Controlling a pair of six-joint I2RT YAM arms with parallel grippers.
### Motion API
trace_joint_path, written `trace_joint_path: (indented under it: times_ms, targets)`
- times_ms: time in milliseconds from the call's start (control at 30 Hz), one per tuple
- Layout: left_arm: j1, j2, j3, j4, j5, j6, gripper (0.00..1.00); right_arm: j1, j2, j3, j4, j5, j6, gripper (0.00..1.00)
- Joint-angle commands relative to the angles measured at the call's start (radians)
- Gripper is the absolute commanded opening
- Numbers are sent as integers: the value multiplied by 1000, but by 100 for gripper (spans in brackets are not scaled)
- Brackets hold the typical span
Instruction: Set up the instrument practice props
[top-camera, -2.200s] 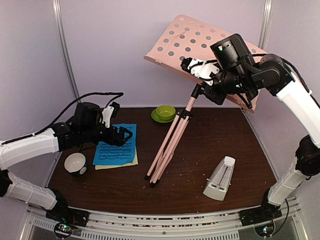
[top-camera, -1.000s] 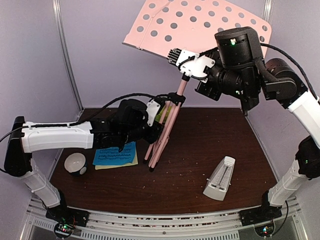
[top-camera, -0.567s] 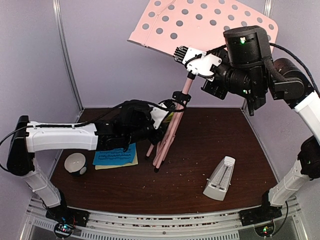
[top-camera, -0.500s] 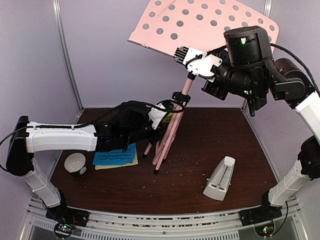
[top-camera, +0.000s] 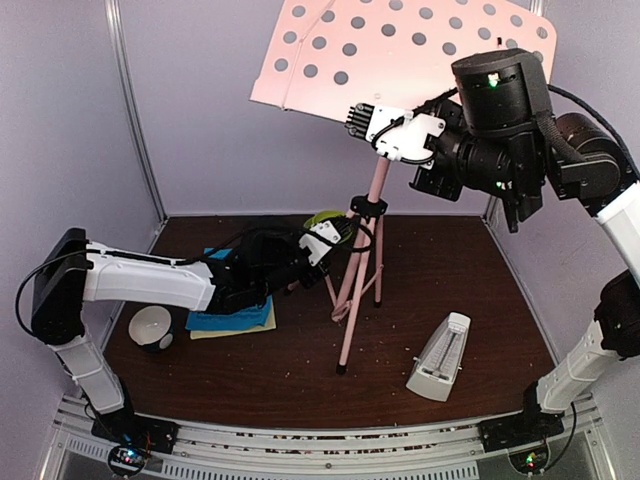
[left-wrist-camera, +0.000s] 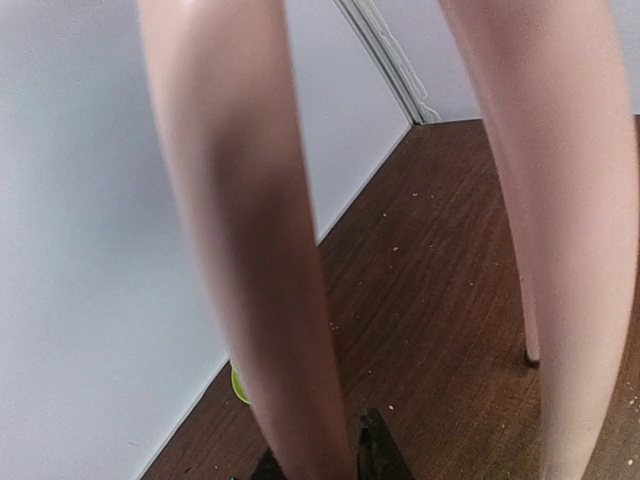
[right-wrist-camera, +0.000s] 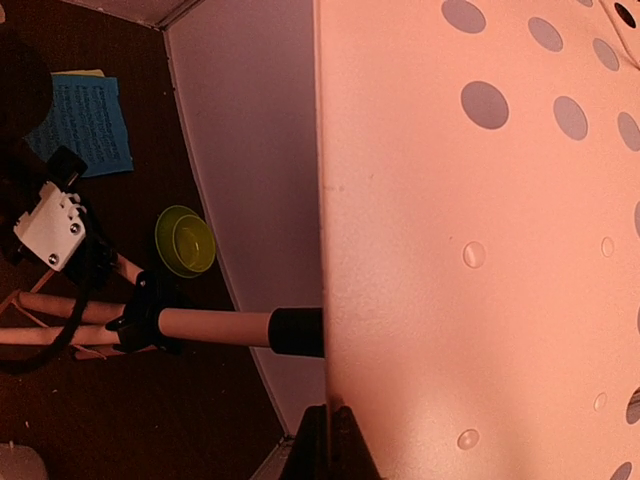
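The left claw (top-camera: 335, 238) pinches a leg of the pink music stand (top-camera: 378, 182) mid-frame. The right claw (top-camera: 358, 117) pinches its holey top, upper right.

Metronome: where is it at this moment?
In the top external view, the white metronome stands on the table at the front right, to the right of the pink music stand and its spread legs.

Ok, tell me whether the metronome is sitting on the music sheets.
No: the metronome stands on bare table right of the music stand, and the music sheets lie to its left.
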Motion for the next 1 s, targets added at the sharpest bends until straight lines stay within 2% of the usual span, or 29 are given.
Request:
trace_joint_path:
  times_ms: [0, 300, 533, 767, 967]
  targets:
    - [22, 112, 12, 18, 12, 173, 0, 11, -36, 145, 308, 82, -64, 0]
    - [38, 183, 1, 54, 32, 149, 0, 11, -8, 48, 378, 96, -108, 0]
    - [53, 208, -13, 65, -26, 150, 4, 10, -13, -71, 488, 90, -119, 0]
    - [77, 227, -9, 51, -54, 153, 24, 23, -54, -218, 603, 104, -139, 0]
    - [83, 230, 11, 41, -44, 170, 52, 62, -36, -273, 729, 147, -235, 0]
